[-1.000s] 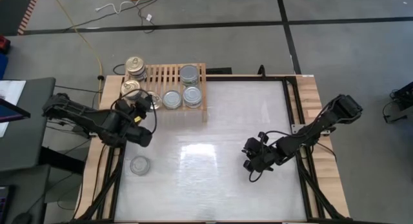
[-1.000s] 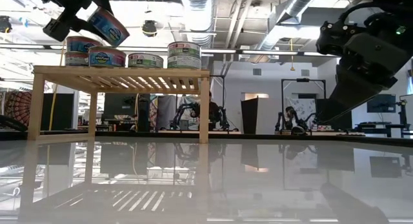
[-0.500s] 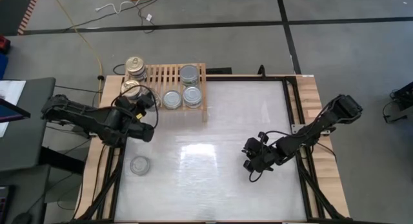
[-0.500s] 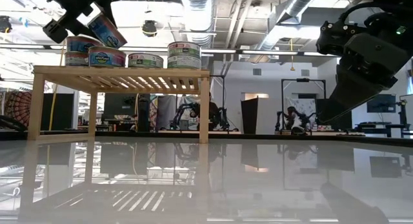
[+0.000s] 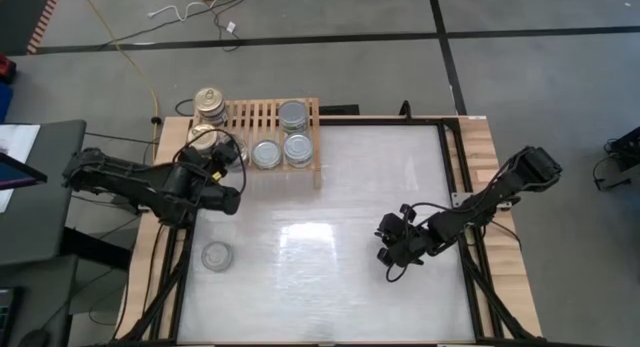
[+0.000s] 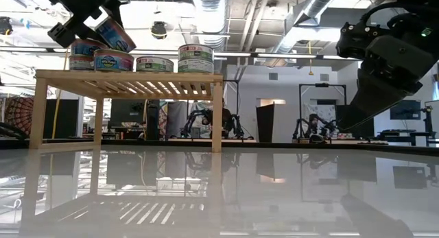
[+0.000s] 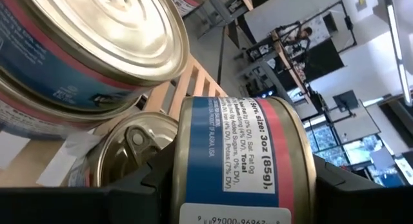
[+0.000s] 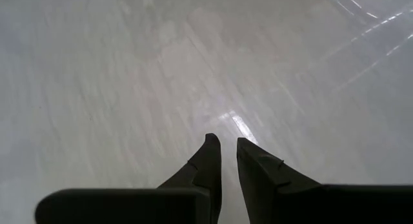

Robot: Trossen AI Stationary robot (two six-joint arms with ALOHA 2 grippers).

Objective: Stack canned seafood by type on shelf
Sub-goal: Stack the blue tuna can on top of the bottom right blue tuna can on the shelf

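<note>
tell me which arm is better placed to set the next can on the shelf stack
Left. The left gripper already grips a blue-and-pink can, tilted, over the stacked cans at the shelf's left end. The right gripper hangs empty, fingers nearly together, over bare table far from the shelf.

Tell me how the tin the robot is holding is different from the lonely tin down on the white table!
The blue-and-pink labelled round tin sits tilted between the left gripper's fingers, up over the light-wood slatted shelf; the silver-topped round tin lies flat. The held one hangs above other tins; the table one sits alone on the white tabletop, nothing touching it. Both are short, round metal cans.
</note>
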